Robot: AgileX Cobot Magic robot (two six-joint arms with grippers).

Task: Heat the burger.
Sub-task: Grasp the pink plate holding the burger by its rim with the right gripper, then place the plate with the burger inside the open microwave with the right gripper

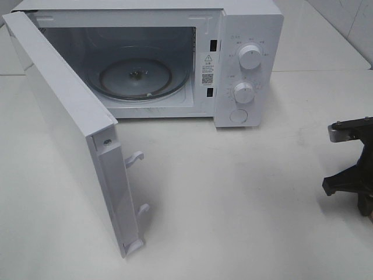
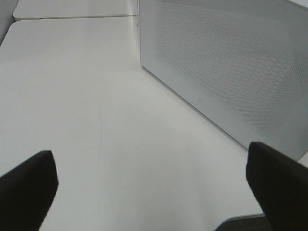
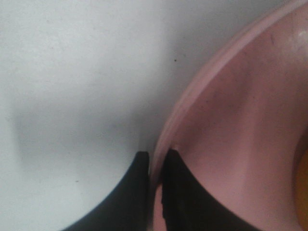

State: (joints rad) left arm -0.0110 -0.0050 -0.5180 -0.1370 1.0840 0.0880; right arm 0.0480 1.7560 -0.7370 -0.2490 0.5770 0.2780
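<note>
The white countertop microwave (image 1: 250, 35) stands at the back of the white table (image 1: 233, 204) with its white door (image 1: 58, 105) swung wide toward the left, showing the round clear-glass turntable (image 1: 140, 79) lying bare in the cavity. On its control panel two white knobs (image 1: 250, 56) sit one above the other, with a round white button (image 1: 238, 115) below them. The black right arm (image 1: 352, 169) shows only partly at the right edge of the high view. The right gripper (image 3: 156, 159) has its two black fingertips pressed together on the rim of the round pink plate (image 3: 216, 72) — one outside, one inside. Of the burger only a yellow-orange sliver (image 3: 304, 192) shows on the plate's inner side at the frame's edge, too little to be sure of. The left gripper (image 2: 150, 161) hangs over bare table, its black fingers (image 2: 29, 187) spread wide apart and holding nothing, near a pale grey perforated panel (image 2: 226, 67) standing upright on the table.
</note>
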